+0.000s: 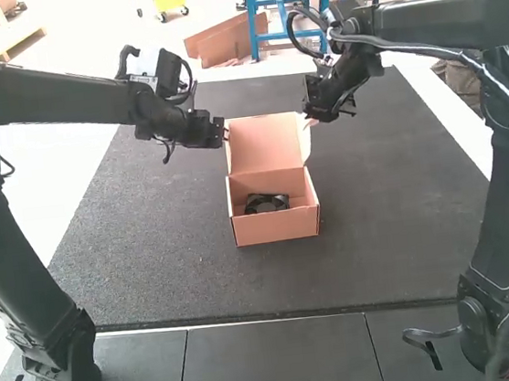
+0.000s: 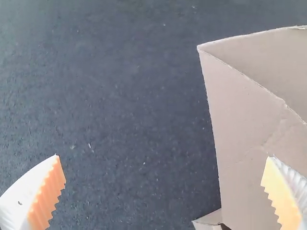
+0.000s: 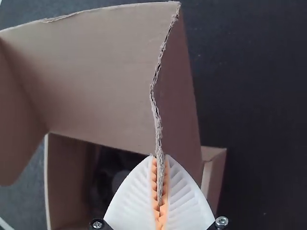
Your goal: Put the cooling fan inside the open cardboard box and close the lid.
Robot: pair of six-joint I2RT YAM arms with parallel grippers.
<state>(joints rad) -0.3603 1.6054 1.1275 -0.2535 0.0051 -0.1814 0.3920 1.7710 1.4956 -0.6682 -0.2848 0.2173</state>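
Overhead, the fan (image 1: 265, 203) lies inside the box (image 1: 275, 227), below and between both grippers, with the lid (image 1: 266, 143) upright. From the left wrist, the left gripper (image 2: 162, 167) gapes wide, the lid's corner close against one finger. From the right wrist, the right gripper (image 3: 159, 165) pinches the lid's side flap (image 3: 180, 96) by its edge. The cardboard is probably light and stiff but creasable, so grip near the edges.

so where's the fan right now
In the high view the cooling fan lies inside the open cardboard box, with the left hand and right hand flanking its raised lid.
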